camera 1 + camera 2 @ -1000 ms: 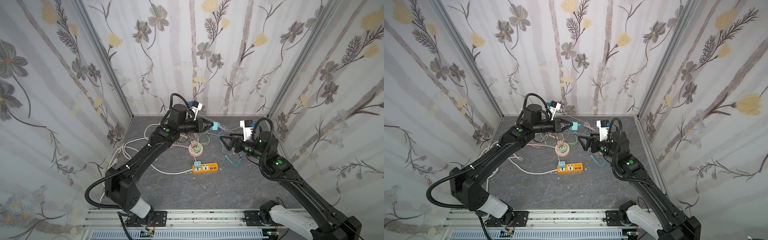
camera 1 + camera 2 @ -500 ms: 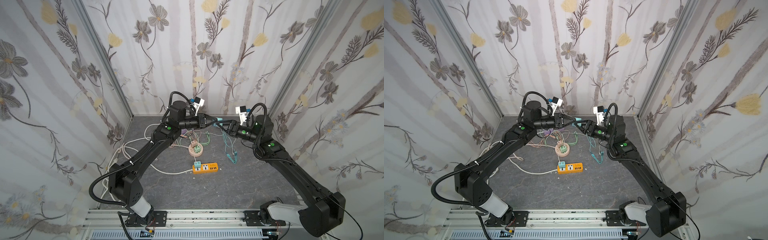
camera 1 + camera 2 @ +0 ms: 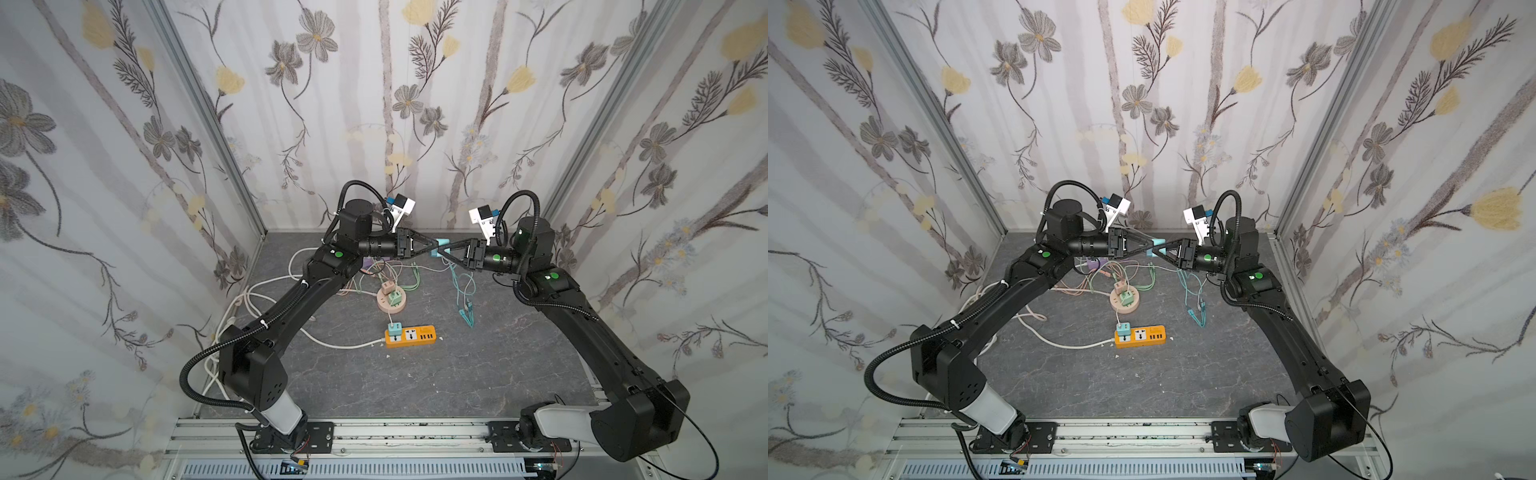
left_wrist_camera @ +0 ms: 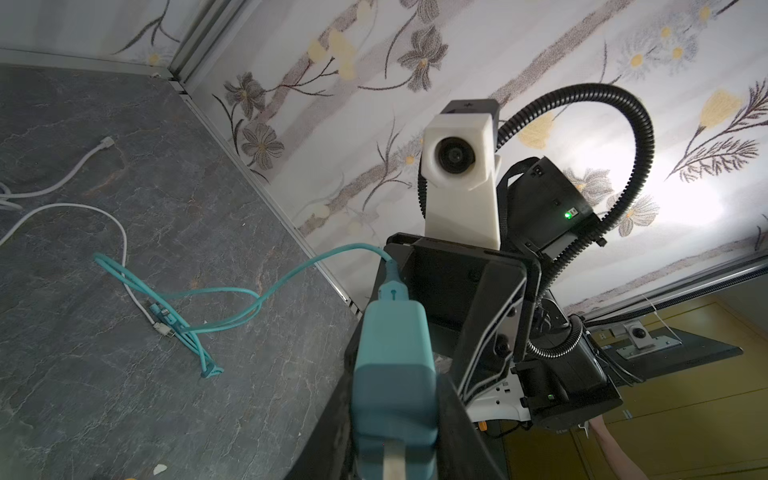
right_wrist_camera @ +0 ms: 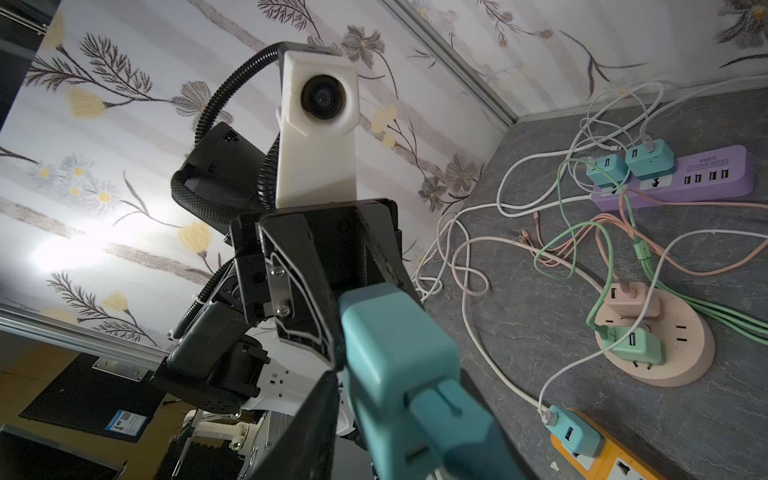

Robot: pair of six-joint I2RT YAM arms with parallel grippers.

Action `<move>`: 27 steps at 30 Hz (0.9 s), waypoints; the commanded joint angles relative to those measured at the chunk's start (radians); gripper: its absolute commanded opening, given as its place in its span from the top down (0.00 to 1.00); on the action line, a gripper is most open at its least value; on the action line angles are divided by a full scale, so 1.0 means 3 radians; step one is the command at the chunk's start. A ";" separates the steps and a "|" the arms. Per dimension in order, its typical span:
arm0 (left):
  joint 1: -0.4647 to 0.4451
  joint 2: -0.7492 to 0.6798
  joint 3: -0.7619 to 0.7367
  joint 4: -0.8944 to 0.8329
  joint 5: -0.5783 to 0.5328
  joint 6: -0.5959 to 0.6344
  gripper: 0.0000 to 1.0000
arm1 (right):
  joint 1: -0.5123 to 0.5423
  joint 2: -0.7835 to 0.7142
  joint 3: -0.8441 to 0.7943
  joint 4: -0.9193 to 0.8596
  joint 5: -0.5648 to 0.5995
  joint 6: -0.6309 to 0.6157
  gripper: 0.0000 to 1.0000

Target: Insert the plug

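The plug (image 3: pixel 439 246) (image 3: pixel 1158 246) is a teal block held in the air over the back middle of the floor. My left gripper (image 3: pixel 434 246) (image 4: pixel 395 399) is shut on it from the left, its prong end toward the left wrist camera (image 4: pixel 392 353). My right gripper (image 3: pixel 444 249) (image 5: pixel 399 386) meets it from the right. Its fingers (image 5: pixel 324 399) lie against both sides of the plug (image 5: pixel 395 353), at the cable end. A teal cable (image 3: pixel 459 291) (image 4: pixel 249 299) hangs from the plug to the floor. The orange power strip (image 3: pixel 415 336) (image 3: pixel 1144 336) lies below, nearer the front.
A teal adapter (image 3: pixel 393 330) sits in the orange strip's left socket. A round pink socket hub (image 3: pixel 390 301) (image 5: pixel 665 353) with pink and green adapters lies behind it. A purple strip (image 5: pixel 685 178) and tangled white, pink and green cables lie at the back left.
My right gripper swung up and left to the plug and narrowed its jaws around it. My left gripper lifted the plug slightly toward the middle and stayed shut on it.
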 commanded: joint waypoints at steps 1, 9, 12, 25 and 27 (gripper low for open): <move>-0.0005 0.0006 0.0019 -0.0013 0.0208 0.0048 1.00 | 0.0001 0.0010 0.0037 0.0140 -0.0186 -0.0007 0.56; -0.0005 -0.0051 -0.0036 0.0096 0.0298 0.0003 1.00 | -0.0014 0.0030 0.0042 0.0179 -0.0201 -0.0011 0.48; -0.0005 -0.0048 -0.0058 0.0194 0.0356 -0.0074 1.00 | -0.0014 0.0045 0.0032 0.0145 -0.0266 -0.0092 0.49; 0.0000 -0.0084 -0.0156 0.0268 0.0406 -0.0104 1.00 | -0.0073 0.0114 0.0032 0.0109 -0.0414 -0.0285 0.47; 0.0004 -0.0085 -0.0154 0.0223 0.0401 -0.0073 1.00 | -0.0086 0.0098 0.0032 0.0101 -0.0469 -0.0298 0.50</move>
